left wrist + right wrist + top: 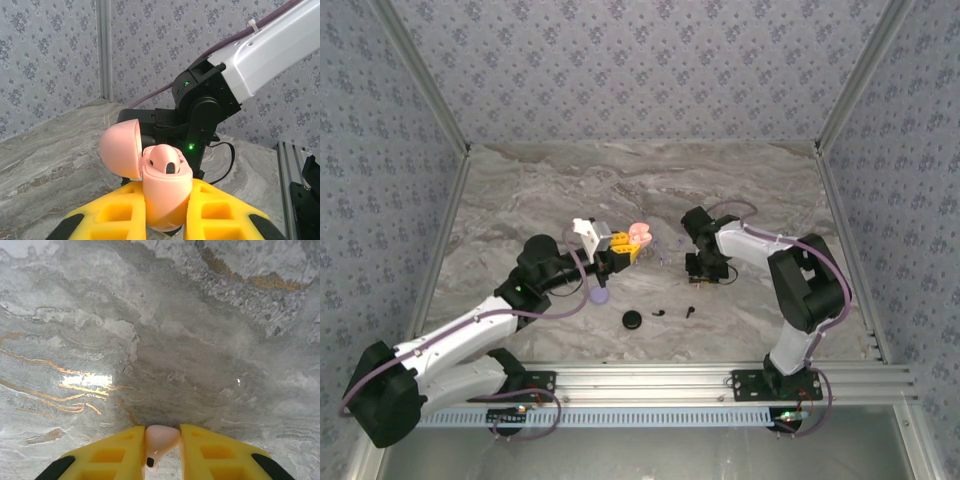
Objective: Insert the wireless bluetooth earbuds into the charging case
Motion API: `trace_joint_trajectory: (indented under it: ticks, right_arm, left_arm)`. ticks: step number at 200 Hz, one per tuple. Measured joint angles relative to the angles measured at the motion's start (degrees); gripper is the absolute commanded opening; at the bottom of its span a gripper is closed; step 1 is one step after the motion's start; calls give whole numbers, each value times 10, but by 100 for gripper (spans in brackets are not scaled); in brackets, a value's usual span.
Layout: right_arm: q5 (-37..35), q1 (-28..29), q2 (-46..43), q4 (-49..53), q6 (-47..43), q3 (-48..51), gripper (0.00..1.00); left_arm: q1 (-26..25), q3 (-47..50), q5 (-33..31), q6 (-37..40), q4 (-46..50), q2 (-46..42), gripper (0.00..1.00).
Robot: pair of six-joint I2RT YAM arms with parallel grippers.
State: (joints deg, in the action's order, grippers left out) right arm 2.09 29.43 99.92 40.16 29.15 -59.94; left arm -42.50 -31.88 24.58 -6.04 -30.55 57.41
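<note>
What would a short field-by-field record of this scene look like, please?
left gripper: shut on pink charging case, lid open
in case: one pink earbud, apparently seated
right gripper: shut on pale earbud
on table: black case, two black earbuds

1. Walls (640,70): three sides, grey-blue wallpaper with a small floral print.
2. Surface (520,190): grey marble pattern, pale veins, a few gold-brown streaks.
3. Posts (422,75): metal, slanting up from the back corners between wall panels.
4. Rail (720,378): slotted aluminium along the near edge.
5. Glare (92,380): bright light patch on the surface.
</note>
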Motion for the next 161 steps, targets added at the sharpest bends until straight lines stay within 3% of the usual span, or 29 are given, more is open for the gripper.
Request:
trace_joint_trajectory:
  ticks: [33,110,161]
  right_arm:
    - [-24,6,-34,0,0,0,25]
    - [-36,24,-283,7,44,-27,24]
    - [-32,54,-376,-29,66,-64,24]
  left_arm:
    - [0,0,0,0,0,0,0]
    - [0,0,-2,-16,-56,77,0]
    - [0,-20,-2,-22,-64,119,0]
